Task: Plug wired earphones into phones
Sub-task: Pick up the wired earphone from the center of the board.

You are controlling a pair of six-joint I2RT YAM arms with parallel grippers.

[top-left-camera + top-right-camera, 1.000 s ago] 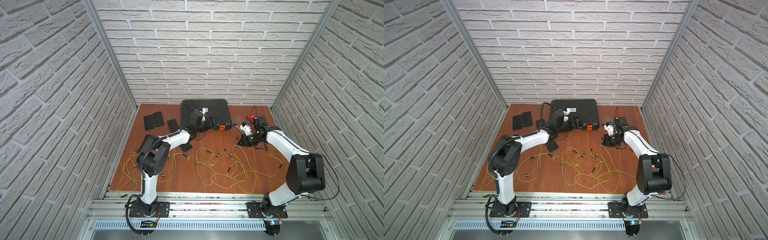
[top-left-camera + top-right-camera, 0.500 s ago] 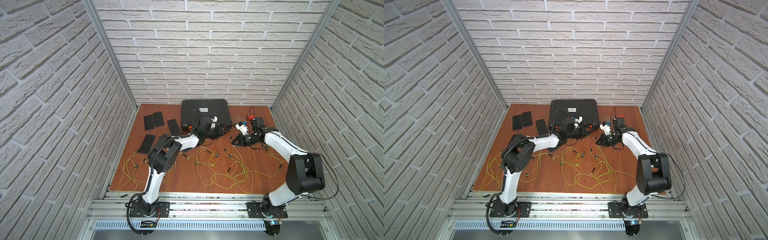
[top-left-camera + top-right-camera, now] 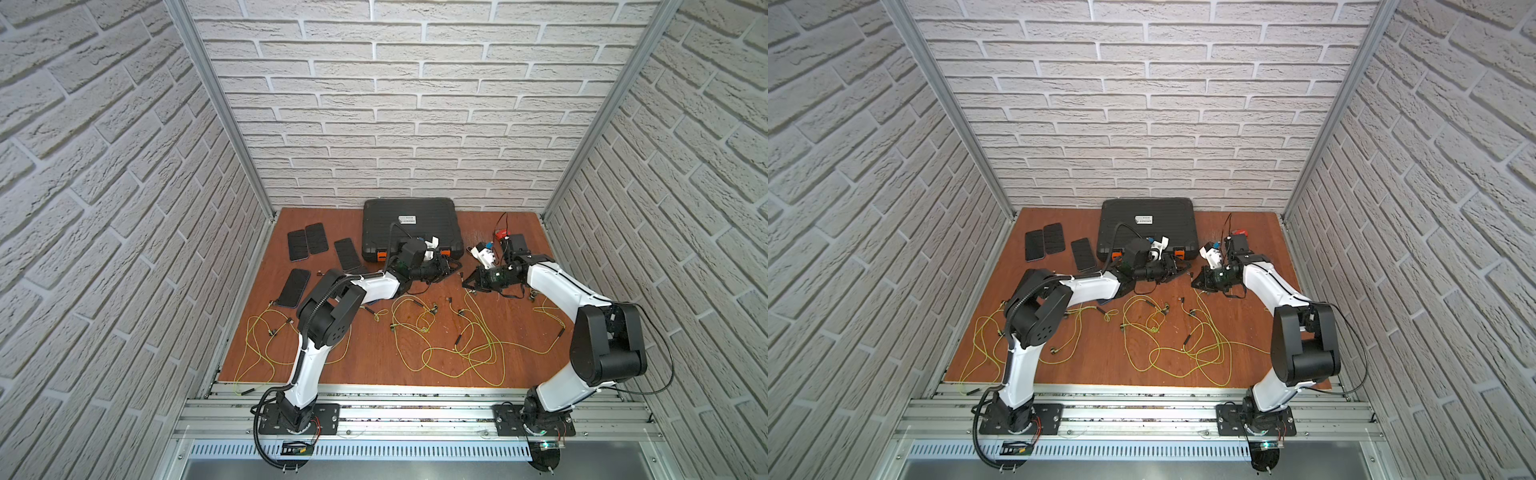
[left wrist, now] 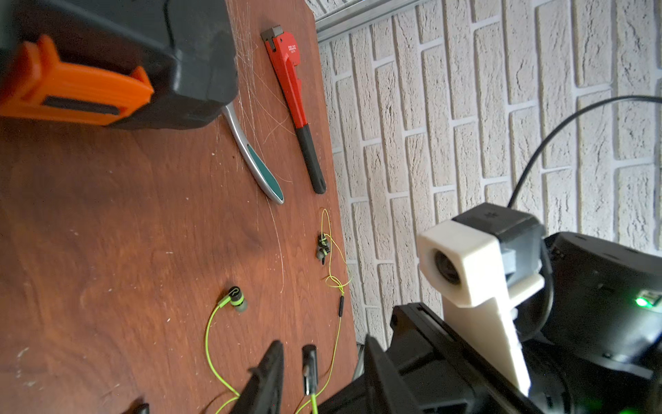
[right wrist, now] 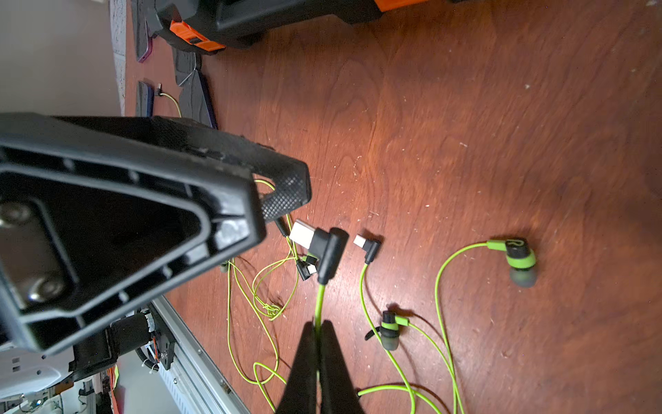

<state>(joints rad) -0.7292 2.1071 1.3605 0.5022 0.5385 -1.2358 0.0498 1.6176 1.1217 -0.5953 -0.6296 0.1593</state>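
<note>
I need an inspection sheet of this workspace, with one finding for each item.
Surface: reddish-brown wooden tabletop, scratched and dusty.
Job's things: four flat black phones lie far left; thin yellow-green earphone cords sprawl in loose loops.
Clutter: large black case with orange latches, red pipe wrench, silver tool with teal handle.
Grippers: right gripper shut on one cord behind its black angled plug; left gripper open, fingertips just short of that plug.
Cables: black robot cables trail from both arms.
Surroundings: white brick-pattern walls, aluminium rails in front.
</note>
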